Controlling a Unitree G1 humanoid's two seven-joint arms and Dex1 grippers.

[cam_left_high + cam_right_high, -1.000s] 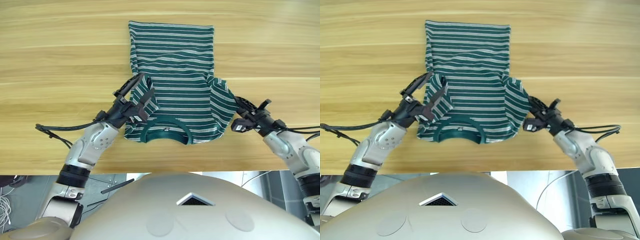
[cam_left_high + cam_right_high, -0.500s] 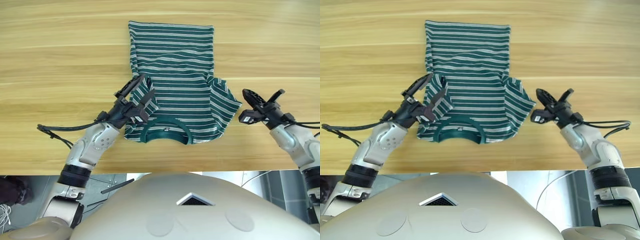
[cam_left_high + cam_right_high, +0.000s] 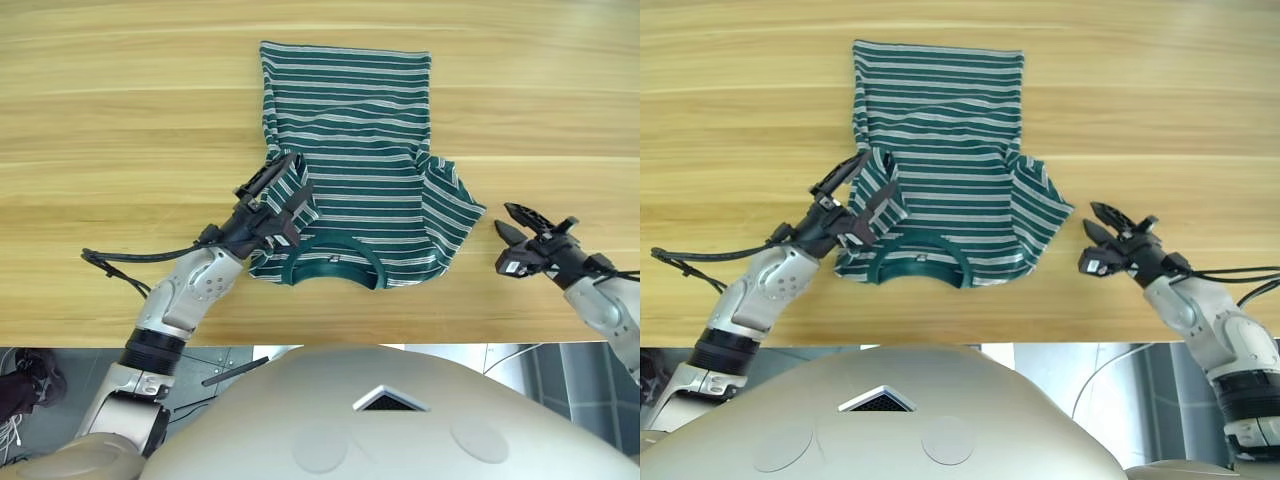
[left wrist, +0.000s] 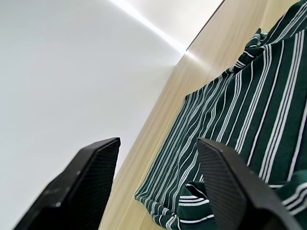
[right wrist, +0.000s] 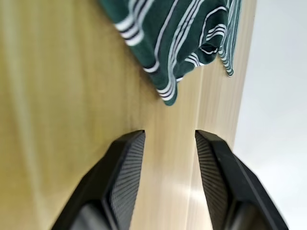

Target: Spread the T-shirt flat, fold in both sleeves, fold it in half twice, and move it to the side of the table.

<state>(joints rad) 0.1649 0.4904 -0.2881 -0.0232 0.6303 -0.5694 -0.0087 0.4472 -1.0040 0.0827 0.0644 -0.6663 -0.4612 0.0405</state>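
The dark green T-shirt with thin white stripes [image 3: 350, 140] lies at the upper centre of the frame in the head views. Its straight hem is toward the top and its ribbed round collar toward the bottom. The left short sleeve is turned in over the body and the right one sticks out to the side, so the outline is a tall rectangle that bulges at the shoulders. The soft knit has a few shallow wrinkles across the chest.

The left gripper [image 3: 282, 192] sits at the folded left sleeve, left of centre. Its jaws are spread apart, with the sleeve's edge between them, and I can't tell whether they touch the cloth. Its black fingers [image 4: 230, 191] have a fine meshed texture on their inner faces.

The right gripper [image 3: 503, 219] is at the right of the frame, off the shirt and near the right sleeve. Its jaws are parted too, with bare wood between them.

Everything rests on a light wooden table with long streaky grain [image 3: 120, 110], smooth and faintly glossy. Its near edge runs across the lower part of the frame. A thin black cable [image 3: 120, 262] loops off the left arm over the wood at the lower left. Past the table's far edge, the wrist views show a plain pale wall [image 4: 72, 72].
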